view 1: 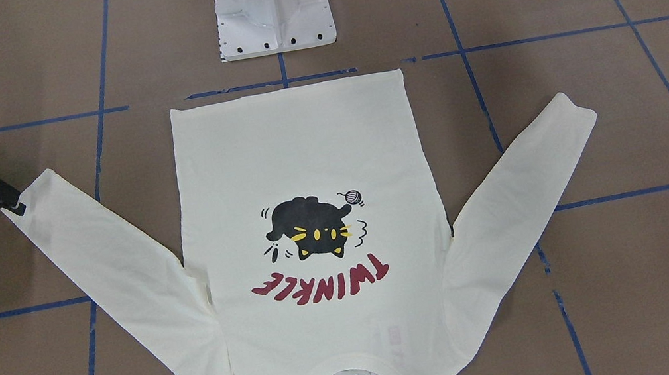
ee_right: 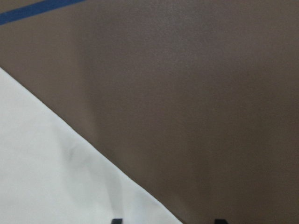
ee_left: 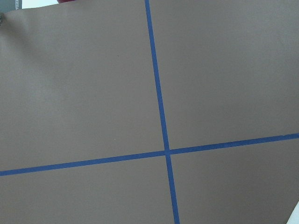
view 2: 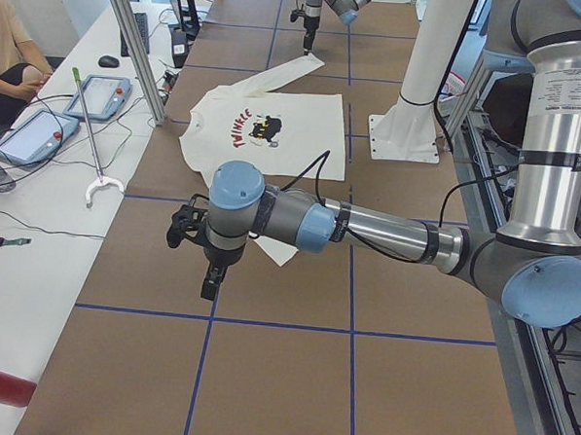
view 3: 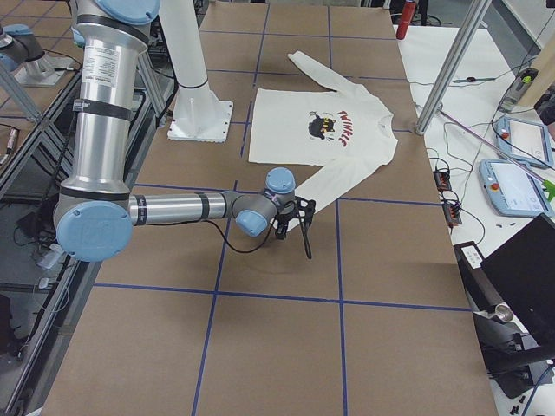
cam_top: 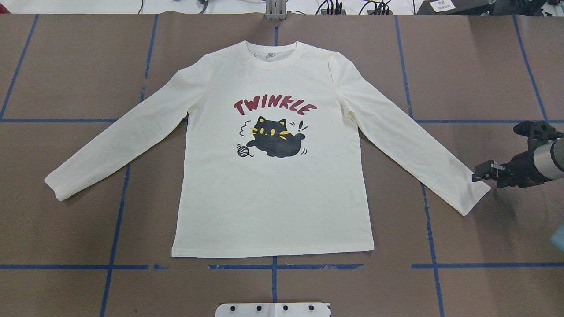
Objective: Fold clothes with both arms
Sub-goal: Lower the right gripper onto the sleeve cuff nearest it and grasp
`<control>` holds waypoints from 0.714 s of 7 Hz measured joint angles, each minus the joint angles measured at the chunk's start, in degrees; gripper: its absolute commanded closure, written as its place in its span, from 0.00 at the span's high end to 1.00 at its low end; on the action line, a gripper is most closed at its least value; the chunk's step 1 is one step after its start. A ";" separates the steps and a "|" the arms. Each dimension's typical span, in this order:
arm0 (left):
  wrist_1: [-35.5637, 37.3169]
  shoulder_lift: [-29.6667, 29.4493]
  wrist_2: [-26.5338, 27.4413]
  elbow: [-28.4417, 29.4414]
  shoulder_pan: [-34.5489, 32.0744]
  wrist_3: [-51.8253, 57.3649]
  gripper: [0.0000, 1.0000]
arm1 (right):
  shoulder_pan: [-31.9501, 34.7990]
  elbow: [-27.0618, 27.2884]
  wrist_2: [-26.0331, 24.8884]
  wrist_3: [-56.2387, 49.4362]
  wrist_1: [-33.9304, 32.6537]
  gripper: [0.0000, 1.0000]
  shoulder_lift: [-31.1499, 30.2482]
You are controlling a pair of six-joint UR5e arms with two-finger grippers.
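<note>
- You've got 1 T-shirt [cam_top: 273, 198] on the table [cam_top: 66, 66]. It lies flat, print up, approx centred. The collar [cam_top: 273, 55] is on the side away from the robot and the hem is twd the white pedestal [view 1: 274, 16].
- Print count: 1 black cat [cam_top: 275, 141], 1 yarn ball [cam_top: 243, 151], and 1 line of red TWINKLE lettering [cam_top: 274, 106] betw. cat and collar.
- 2 sleeves, both spread flat and angled back twd the robot: L sleeve [cam_top: 119, 141] on the robot's L, R sleeve [cam_top: 410, 136] on its R.
- 2 arms. R arm [cam_top: 546, 160] comes in low from the robot's R. R gripper [cam_top: 480, 171] sits right at the cuff end of R sleeve.
- R gripper jaws stand wide apart w/ nothing held. On the R wrist cam you see 2 fingertips [ee_right: 117, 221], 1 over the cloth edge and 1 over bare table. Can't tell whether they touch the cloth.
- L arm [view 2: 368, 226] shows only in the L-side view, stretched high over the table. L gripper [view 2: 209, 289] points down over bare brown surface, apart from the L cuff.
- L gripper jaws: can't tell. You only have the side view, and the L wrist cam gives just table w/ 2 crossing blue tape lines [ee_left: 159, 93].
</note>
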 measured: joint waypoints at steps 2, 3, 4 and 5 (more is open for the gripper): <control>0.05 0.09 -0.05 -0.57 0.01 -0.01 1.00 | -0.27 -0.65 0.20 0.06 0.11 0.41 -0.52; 0.07 0.11 -0.07 -0.71 0.01 -0.03 1.00 | -0.38 -0.78 0.39 0.06 0.16 0.07 -0.60; 0.08 0.12 -0.08 -0.77 0.01 -0.04 1.00 | -0.54 -0.76 0.60 0.06 0.22 0.00 -0.62; 0.08 0.15 -0.08 -0.79 0.00 -0.02 1.00 | -0.68 -0.62 0.94 0.07 0.30 0.00 -0.63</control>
